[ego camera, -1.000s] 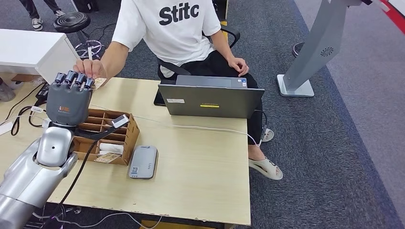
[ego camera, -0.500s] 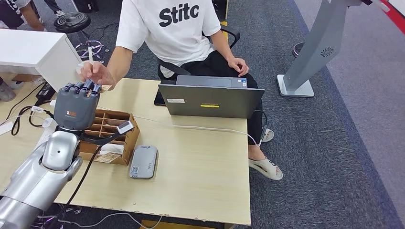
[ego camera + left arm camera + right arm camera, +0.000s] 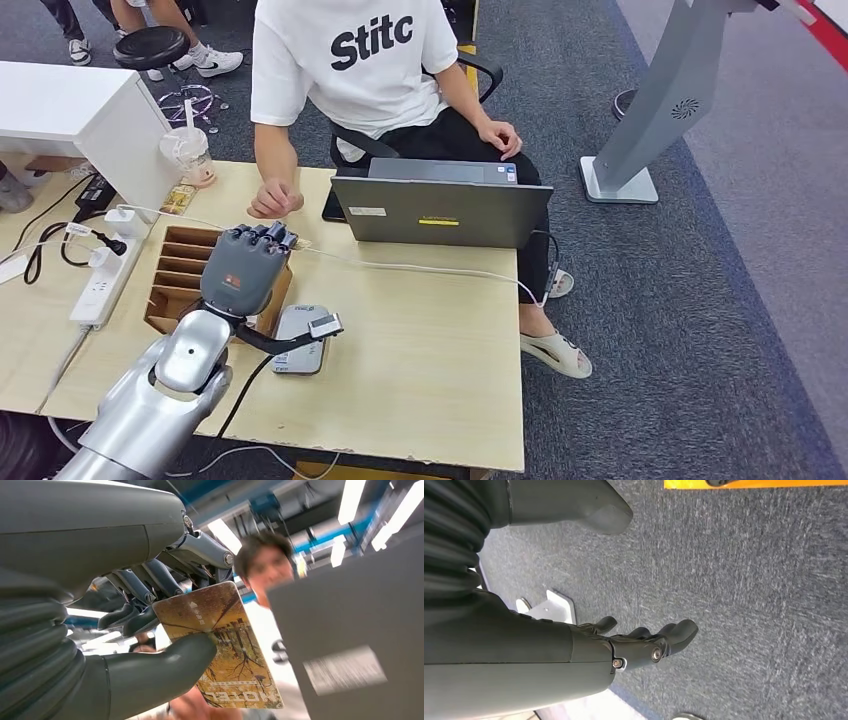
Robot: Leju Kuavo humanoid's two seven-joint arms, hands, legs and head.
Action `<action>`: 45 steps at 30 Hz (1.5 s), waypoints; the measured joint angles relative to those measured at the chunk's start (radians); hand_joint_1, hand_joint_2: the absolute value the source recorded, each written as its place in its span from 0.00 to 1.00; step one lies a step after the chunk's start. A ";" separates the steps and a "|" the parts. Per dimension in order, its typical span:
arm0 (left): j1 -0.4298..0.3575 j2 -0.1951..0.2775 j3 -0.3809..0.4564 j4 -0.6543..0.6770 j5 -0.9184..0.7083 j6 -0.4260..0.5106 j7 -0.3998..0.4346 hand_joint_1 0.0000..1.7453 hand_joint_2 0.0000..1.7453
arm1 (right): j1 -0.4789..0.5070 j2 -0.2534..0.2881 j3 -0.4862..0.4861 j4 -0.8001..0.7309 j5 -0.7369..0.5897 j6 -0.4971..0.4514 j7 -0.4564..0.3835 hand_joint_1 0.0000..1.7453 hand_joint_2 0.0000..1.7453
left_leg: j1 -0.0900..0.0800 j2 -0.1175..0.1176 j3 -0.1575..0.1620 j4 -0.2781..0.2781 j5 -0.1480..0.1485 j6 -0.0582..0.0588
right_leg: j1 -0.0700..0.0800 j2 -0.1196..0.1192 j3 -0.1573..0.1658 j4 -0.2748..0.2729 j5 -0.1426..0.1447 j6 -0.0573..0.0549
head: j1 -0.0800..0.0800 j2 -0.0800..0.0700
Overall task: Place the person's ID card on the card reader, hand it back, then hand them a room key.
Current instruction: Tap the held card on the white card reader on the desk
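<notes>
The left hand (image 3: 243, 272) is pinching the room key (image 3: 220, 645) and standing just beside the person's hand (image 3: 273, 199), while the right hand (image 3: 644, 640) is hanging with nothing in it, fingers loosely apart.

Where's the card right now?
The card is pinched in the left hand, raised above the card reader, between the wooden organizer and the laptop.

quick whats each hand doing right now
Left hand: holding a HOTEL card, pinched between thumb and fingers.
Right hand: holding nothing, fingers loosely apart, hanging above the carpet.
</notes>
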State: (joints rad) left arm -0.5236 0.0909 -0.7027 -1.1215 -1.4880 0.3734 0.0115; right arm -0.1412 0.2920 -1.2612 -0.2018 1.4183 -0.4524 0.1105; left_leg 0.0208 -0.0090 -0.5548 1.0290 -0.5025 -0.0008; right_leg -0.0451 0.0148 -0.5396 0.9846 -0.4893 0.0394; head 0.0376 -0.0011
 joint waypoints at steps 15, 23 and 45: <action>0.069 -0.005 -0.001 0.007 -0.008 -0.136 0.004 1.00 1.00 | 0.006 -0.002 0.000 0.000 -0.023 0.002 -0.010 0.00 1.00 | 0.000 0.000 0.000 0.000 0.000 0.000 | 0.000 0.000 0.000 0.000 0.000 0.000 | 0.000 0.000; 0.091 0.017 -0.001 0.039 -0.013 -0.151 0.041 1.00 1.00 | 0.008 -0.002 0.000 0.000 -0.027 0.003 -0.009 0.00 1.00 | 0.000 0.000 0.000 0.000 0.000 0.000 | 0.000 0.000 0.000 0.000 0.000 0.000 | 0.000 0.000; 0.126 0.025 -0.001 0.082 -0.022 -0.140 0.060 1.00 1.00 | 0.009 -0.002 0.000 0.000 -0.027 0.003 -0.009 0.00 1.00 | 0.000 0.000 0.000 0.000 0.000 0.000 | 0.000 0.000 0.000 0.000 0.000 0.000 | 0.000 0.000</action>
State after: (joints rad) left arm -0.3977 0.1163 -0.7038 -1.0391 -1.5098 0.2335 0.0717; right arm -0.1326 0.2899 -1.2612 -0.2018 1.3914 -0.4492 0.1011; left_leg 0.0208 -0.0091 -0.5546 1.0289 -0.5025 -0.0008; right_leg -0.0451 0.0144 -0.5392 0.9846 -0.4893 0.0394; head 0.0375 -0.0011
